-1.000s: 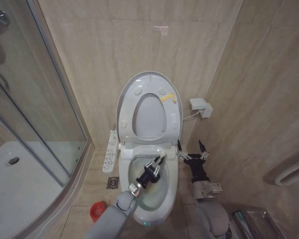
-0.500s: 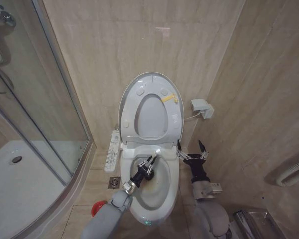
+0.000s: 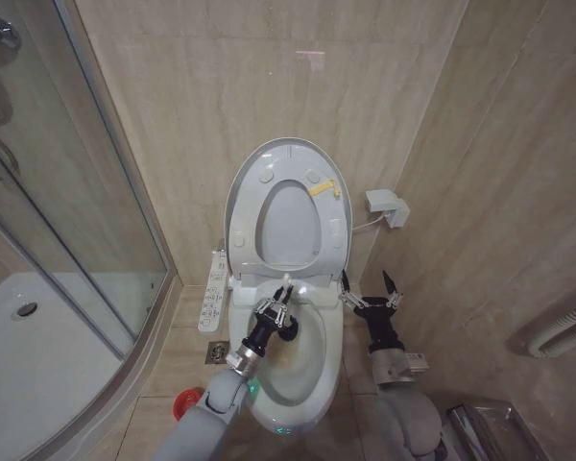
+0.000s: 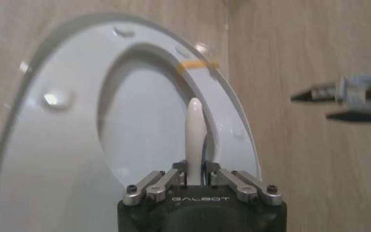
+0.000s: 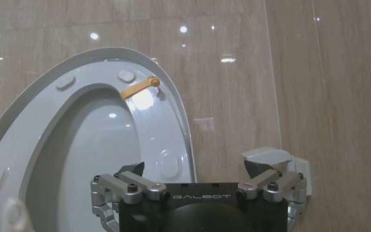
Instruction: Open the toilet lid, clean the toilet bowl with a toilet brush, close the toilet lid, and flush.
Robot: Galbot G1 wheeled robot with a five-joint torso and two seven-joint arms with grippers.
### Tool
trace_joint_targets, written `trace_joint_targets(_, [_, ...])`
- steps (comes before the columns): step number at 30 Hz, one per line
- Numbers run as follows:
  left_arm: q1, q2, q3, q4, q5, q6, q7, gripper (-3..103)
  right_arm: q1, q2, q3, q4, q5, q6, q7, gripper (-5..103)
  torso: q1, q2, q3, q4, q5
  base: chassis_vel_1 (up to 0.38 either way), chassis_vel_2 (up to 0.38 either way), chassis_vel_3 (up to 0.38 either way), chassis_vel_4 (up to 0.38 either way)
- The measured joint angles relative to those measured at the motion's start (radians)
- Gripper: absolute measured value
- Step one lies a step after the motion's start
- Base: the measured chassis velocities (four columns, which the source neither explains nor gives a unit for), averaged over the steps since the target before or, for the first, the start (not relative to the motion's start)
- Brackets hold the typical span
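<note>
We see a glossy white toilet lid [image 3: 286, 158], a white seat [image 3: 286, 252] with a yellow tag [image 3: 324, 188], a white toilet bowl [image 3: 298, 360] stained yellowish with a green light [image 3: 281, 430], a red cup [image 3: 184, 404], and beige veined wall tiles [image 3: 269, 67].

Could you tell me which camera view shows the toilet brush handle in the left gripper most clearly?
The left wrist view: the toilet brush handle stands clamped between the left gripper's fingers. In the head view the handle is just a small white tip above that gripper. The right wrist view shows only its blurred white end at the lower left edge.
</note>
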Motion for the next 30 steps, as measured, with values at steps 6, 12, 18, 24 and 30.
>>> trace_joint_targets(6, [0.091,0.029,-0.036,-0.11,0.003,0.024,-0.015,18,0.0,0.0,0.0,0.0,0.0,0.0,0.0,100,0.0,0.0,0.0,0.0001,0.0,0.0,0.0,0.0,0.0])
trace_joint_targets(12, [0.177,0.048,-0.074,-0.196,0.019,0.038,-0.04,18,0.0,0.0,0.0,0.0,0.0,0.0,0.0,100,0.0,0.0,0.0,0.0,-0.0001,0.0,0.0,0.0,0.0])
trace_joint_targets(18, [0.255,0.07,-0.09,-0.348,0.026,0.074,-0.06,18,0.0,0.0,0.0,0.0,0.0,0.0,0.0,100,0.0,0.0,0.0,-0.0001,0.0,0.0,0.0,0.0,0.0])
trace_joint_targets(24, [0.35,0.097,-0.133,-0.513,0.055,0.077,-0.083,18,0.0,0.0,0.0,0.0,0.0,0.0,0.0,100,0.0,0.0,0.0,0.0,0.0,0.0,0.0,0.0,0.0])
trace_joint_targets(30, [0.442,0.128,-0.264,-0.625,0.096,0.08,-0.117,18,0.0,0.0,0.0,0.0,0.0,0.0,0.0,100,0.0,0.0,0.0,0.0,-0.0001,0.0,0.0,0.0,0.0])
